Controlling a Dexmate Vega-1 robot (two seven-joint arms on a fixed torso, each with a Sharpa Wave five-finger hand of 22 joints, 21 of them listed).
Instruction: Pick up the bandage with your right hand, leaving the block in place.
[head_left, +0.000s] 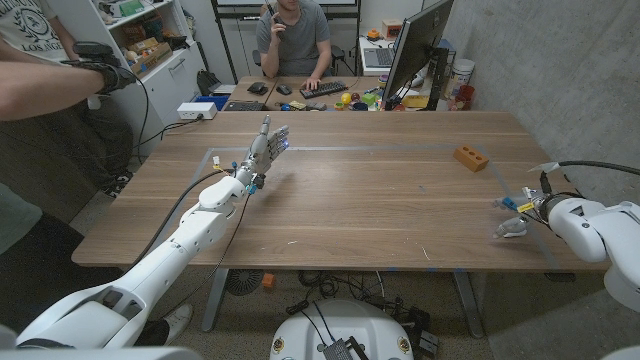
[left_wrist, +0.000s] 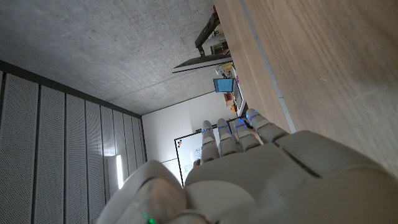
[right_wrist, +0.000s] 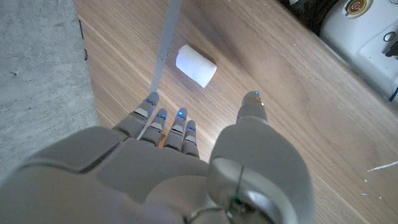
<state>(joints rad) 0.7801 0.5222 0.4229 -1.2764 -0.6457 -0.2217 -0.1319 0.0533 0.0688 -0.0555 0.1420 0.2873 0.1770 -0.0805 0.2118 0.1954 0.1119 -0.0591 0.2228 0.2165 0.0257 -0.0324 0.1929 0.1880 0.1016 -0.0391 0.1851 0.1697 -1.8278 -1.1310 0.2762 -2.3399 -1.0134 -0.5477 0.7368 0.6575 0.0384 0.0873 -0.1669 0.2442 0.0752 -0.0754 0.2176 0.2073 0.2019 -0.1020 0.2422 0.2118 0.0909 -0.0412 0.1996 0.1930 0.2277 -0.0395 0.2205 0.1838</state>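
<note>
The bandage, a small white roll, lies on the wooden table near its right front corner; the right wrist view shows the bandage just beyond my fingertips. My right hand hovers right beside it, fingers apart, holding nothing. In the wrist view the right hand has its thumb spread wide. The orange block sits farther back on the table's right side, well apart from the hand. My left hand is raised over the far left of the table, fingers straight, empty; the left hand also fills its own wrist view.
A pale tape line marks a rectangle on the table. Behind the table stand a monitor and a desk with a keyboard, where a person sits. Another person's gloved arm reaches in at the left.
</note>
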